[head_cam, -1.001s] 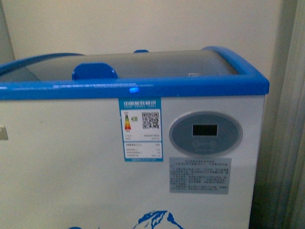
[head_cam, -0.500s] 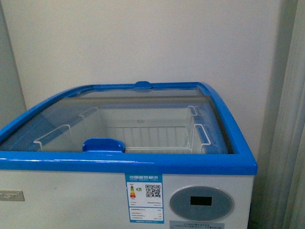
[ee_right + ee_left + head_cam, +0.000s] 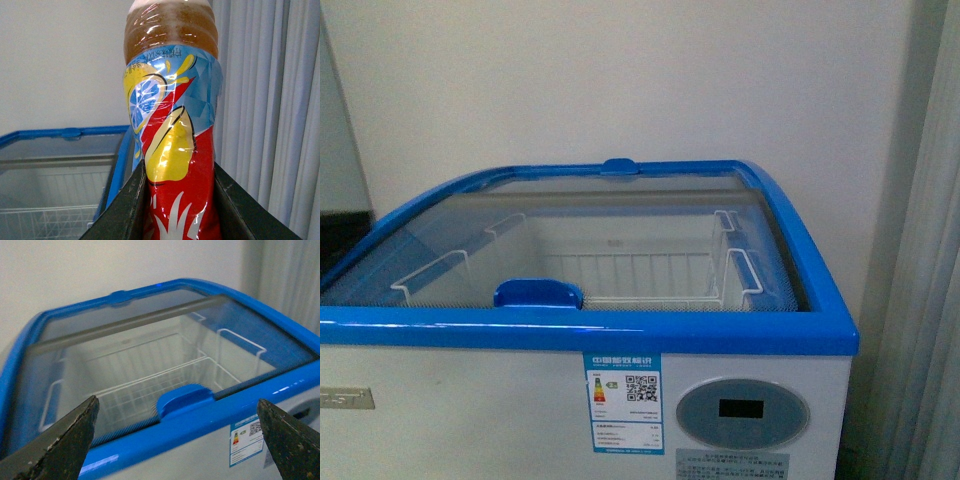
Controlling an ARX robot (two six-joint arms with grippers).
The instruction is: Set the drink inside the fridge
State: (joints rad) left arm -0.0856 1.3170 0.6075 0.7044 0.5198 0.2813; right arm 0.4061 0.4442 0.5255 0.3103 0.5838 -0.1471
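Fridge (image 3: pixel 670 336) fills the lower front view, its white front cut off below and at the left, but the whole round display (image 3: pixel 742 412) and energy label (image 3: pixel 623 402) show. The wall (image 3: pixel 620 80) stands close behind it, and a curtain (image 3: pixel 920 300) hangs near its right end with a narrow dark gap between. The curved glass lid (image 3: pixel 620 220) covers the top as far as can be seen, and a grey bar crosses it toward the back. Whether any gap is open there is hard to tell. Open air lies above the glass up to the wall. Through it shows a white wire basket (image 3: pixel 630 275), partly blurred by glare. A blue handle (image 3: pixel 538 293) sits at the front edge, touching the rim. The drink (image 3: pixel 170 100) appears only in the right wrist view: it is upright, clamped by the right gripper (image 3: pixel 179 167) around the red lower part of its label, with cap and base cut off, the fridge's corner behind it and the curtain beside it. The left gripper (image 3: pixel 176 405) hangs in front of the rim with its fingers (image 3: pixel 65 440) spread wide and holding nothing.
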